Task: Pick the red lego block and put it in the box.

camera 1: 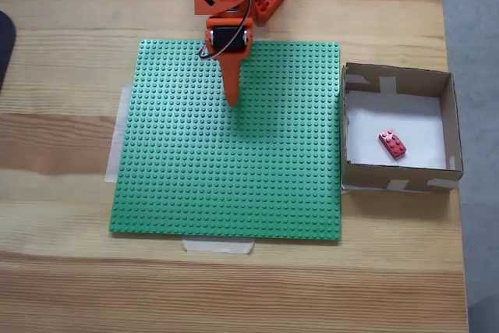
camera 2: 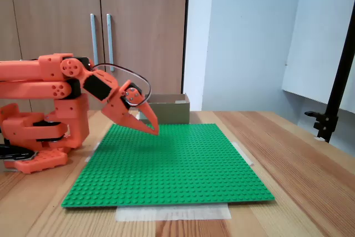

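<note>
The red lego block [camera 1: 392,143] lies on the white floor of the box [camera 1: 447,118], near its middle. The brown cardboard box stands right of the green baseplate in a fixed view, and at the back past the plate as the box [camera 2: 169,108] in the side-on fixed view. My orange gripper [camera 1: 231,99] hangs over the back part of the baseplate, well left of the box. Its fingers are together with nothing between them, and from the side the gripper [camera 2: 155,130] points down just above the studs.
The green studded baseplate [camera 1: 234,185] is taped to the wooden table [camera 1: 62,138]. The arm's orange base [camera 2: 39,131] sits at the plate's far edge. Wooden cabinet doors [camera 2: 100,26] and a black stand [camera 2: 333,109] are behind the table.
</note>
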